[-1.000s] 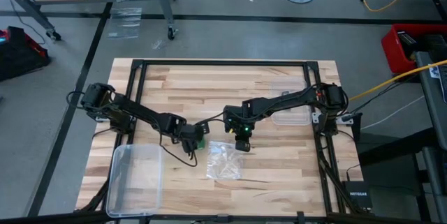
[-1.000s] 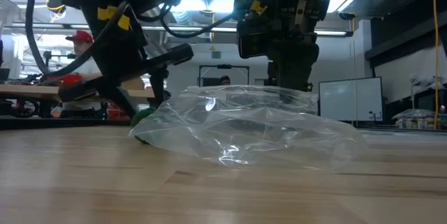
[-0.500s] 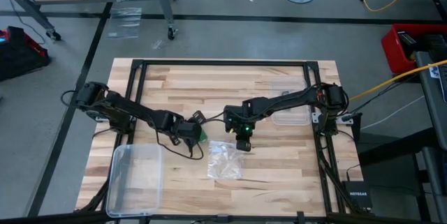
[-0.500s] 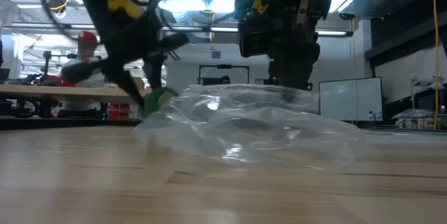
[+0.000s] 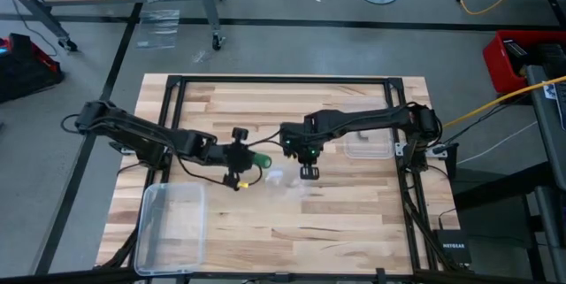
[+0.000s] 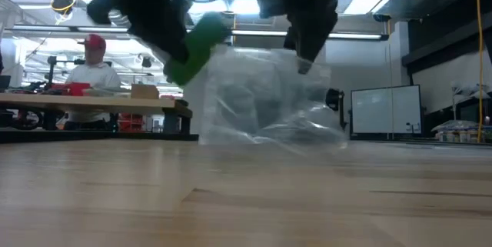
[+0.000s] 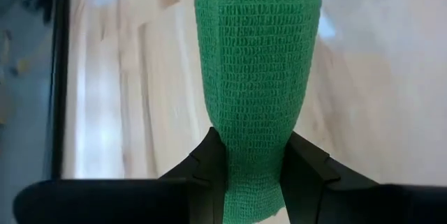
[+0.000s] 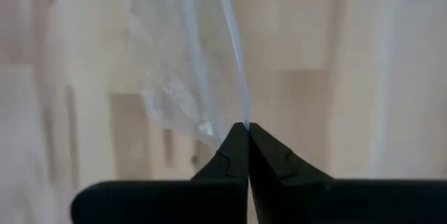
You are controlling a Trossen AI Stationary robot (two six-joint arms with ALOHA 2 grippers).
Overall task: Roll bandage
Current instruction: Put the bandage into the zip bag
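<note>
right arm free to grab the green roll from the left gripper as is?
Probably not. The right gripper is shut on the clear plastic bag, lifted off the table, so it must let go first. The bandage itself is exposed, pinched in the left gripper close by.

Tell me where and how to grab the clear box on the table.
Take the clear box by one long side wall, coming straight down with the claw spanning the rim. It lies flat and open-topped, near the left arm's base, and its thin upright walls are the only part narrow enough to pinch.
</note>
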